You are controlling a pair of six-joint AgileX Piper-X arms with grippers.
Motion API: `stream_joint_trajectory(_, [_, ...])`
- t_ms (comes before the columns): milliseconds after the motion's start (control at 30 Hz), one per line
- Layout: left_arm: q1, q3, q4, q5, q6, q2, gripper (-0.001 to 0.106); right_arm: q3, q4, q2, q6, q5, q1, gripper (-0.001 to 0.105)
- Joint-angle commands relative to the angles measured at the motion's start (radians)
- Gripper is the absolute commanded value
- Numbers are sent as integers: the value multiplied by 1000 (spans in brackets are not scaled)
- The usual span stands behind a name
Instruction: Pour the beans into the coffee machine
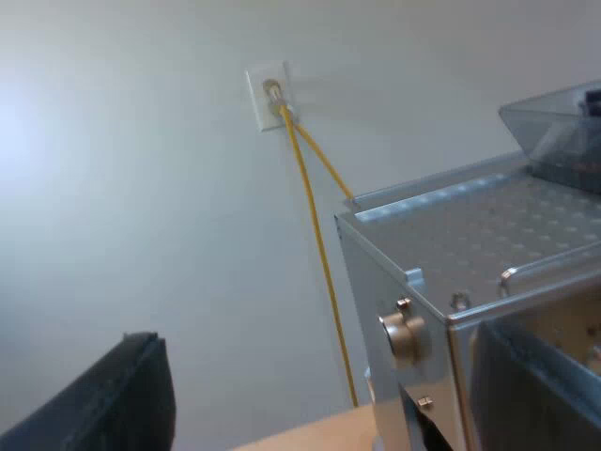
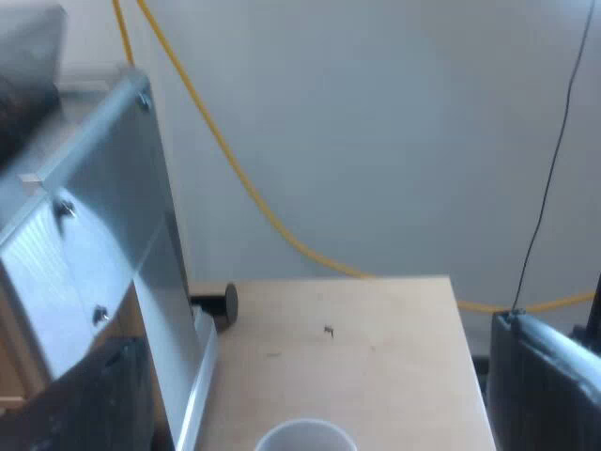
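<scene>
Your right pincer is nearest, spread wide with nothing between its black fingers. The white rim of a mug sits on the tabletop between them, touching neither. The espresso machine rises close beside one of those fingers, showing you its bare metal side. A small dark round object lies on the tabletop just beside the machine's base.

Your left pincer is also wide open and holds nothing. One finger shows against the wall, and the other sits in front of the machine's near corner. Beyond that corner you see the machine's perforated top, with the smoky bean hopper standing on it, well apart from both fingers. A yellow cable runs from a wall socket down behind the machine.
</scene>
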Motion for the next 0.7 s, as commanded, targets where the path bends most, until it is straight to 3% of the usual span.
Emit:
stream_joint_trajectory(33, [-4,-7,86,-14,-4,-53,67,-14,32,-61,-21,-15,-6,79])
stream_joint_trajectory(167, [-4,-7,188,-14,-17,-124,67,-14,93,-124,-21,-15,-6,79])
stream_joint_trajectory(267, [-4,-7,278,-14,-133,-176,67,-14,115,-147,-21,-15,-6,79])
stream_joint_trajectory(300, [-4,-7,291,-14,-142,-182,67,-14,115,-151,-21,-15,-6,79])
stream_joint_trajectory(433, [-4,-4,394,-14,-147,-244,67,-14,228,-258,-21,-15,-6,79])
stream_joint_trajectory(700, [-4,-4,464,-14,-147,-325,67,7,329,-380,-21,-15,-6,79])
